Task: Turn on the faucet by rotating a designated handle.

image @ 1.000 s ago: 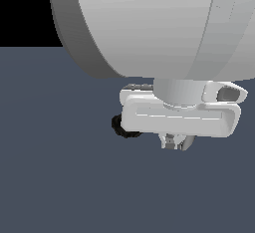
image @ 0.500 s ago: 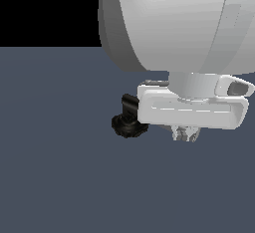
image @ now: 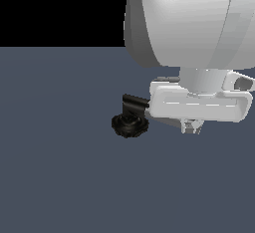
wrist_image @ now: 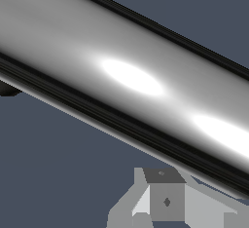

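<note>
Dark slate-blue surface (image: 60, 177) fills the lower part of the exterior view, with a black background band behind it at 10 to 12 o'clock. From 1 o'clock, the large white arm link (image: 194, 23) comes down into the frame, and the white gripper (image: 192, 126) hangs under it at about 3 o'clock from centre. The faucet (image: 129, 123) sits on the surface close to the middle of the frame, with its black knobby round base just to the 9 o'clock side of the gripper body. A black section (image: 135, 101) rises from the base and runs toward the gripper, disappearing behind the white housing. Only small grey finger tips show beneath the housing, so I cannot tell whether the fingers are released or clenched.

Seen from the wrist, the handle (wrist_image: 121, 76) is a broad chrome bar crossing the whole picture diagonally, with two bright highlights and dark streaks along its edges. Grey finger (wrist_image: 165, 200) parts sit close alongside the bar, and contact cannot be judged. The surface shows on both sides of the bar.
</note>
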`<action>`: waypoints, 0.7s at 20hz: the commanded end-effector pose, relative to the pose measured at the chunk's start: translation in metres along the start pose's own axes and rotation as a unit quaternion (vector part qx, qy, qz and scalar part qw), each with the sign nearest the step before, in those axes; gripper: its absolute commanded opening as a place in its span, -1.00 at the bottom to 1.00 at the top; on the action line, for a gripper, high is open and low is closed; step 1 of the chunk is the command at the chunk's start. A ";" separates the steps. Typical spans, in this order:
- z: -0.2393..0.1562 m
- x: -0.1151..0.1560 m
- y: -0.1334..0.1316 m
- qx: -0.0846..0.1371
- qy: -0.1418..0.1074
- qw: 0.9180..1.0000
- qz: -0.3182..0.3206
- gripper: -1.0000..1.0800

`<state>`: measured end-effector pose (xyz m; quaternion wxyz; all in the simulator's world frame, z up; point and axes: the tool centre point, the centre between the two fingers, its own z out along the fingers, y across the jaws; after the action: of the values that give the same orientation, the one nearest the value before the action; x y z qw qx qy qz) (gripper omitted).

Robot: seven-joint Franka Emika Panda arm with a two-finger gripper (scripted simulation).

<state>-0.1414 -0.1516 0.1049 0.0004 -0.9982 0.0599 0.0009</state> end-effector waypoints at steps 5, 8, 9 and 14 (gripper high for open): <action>0.001 0.022 0.014 -0.001 0.002 1.000 -0.004 -1.00; 0.001 0.031 0.022 0.000 0.002 1.000 -0.003 -1.00; 0.001 0.033 0.025 0.000 0.002 1.000 -0.003 -1.00; 0.001 0.047 0.038 0.000 0.001 1.000 -0.002 -1.00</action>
<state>-0.1019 -0.1820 0.1049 0.0016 -0.9988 0.0499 0.0001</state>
